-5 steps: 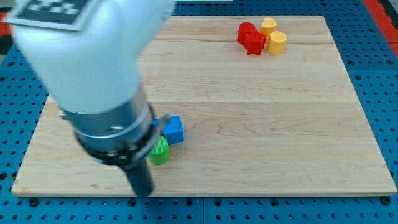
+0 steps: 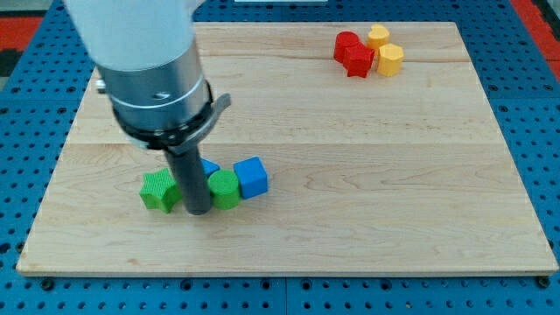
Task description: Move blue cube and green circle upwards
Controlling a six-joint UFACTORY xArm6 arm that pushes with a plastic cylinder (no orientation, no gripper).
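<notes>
Step in hand, by judgement: push upward under way, green circle already moved up.

Left to right on the bench [image 2: 367,175]:
- green block [image 2: 158,190], ribbed, shape unclear, lower left, just left of the rod.
- tip [image 2: 198,213] down on the bench, between green block and green circle, touching or nearly touching the circle's left side.
- blue sliver [image 2: 210,166] peeking out behind the rod, mostly hidden, shape not readable.
- green circle [image 2: 225,189], just right of tip, lower middle of the bench.
- blue cube [image 2: 252,178], touching the circle's right side, slightly higher in the view.
- top right cluster, well apart: red blocks [image 2: 353,53], yellow blocks [image 2: 385,51], bunched together.

No pincer on this rig, only a rod, so no open or closed state to give.

Next move calls for: tip beside the pair, not under it; needs to drop toward the view's bottom, slide right under circle and cube, then push up further. Off-centre contact likely to split the pair.

Count: 2 green, 2 blue (one partly hidden), 2 red, 2 yellow; 8 blocks.
</notes>
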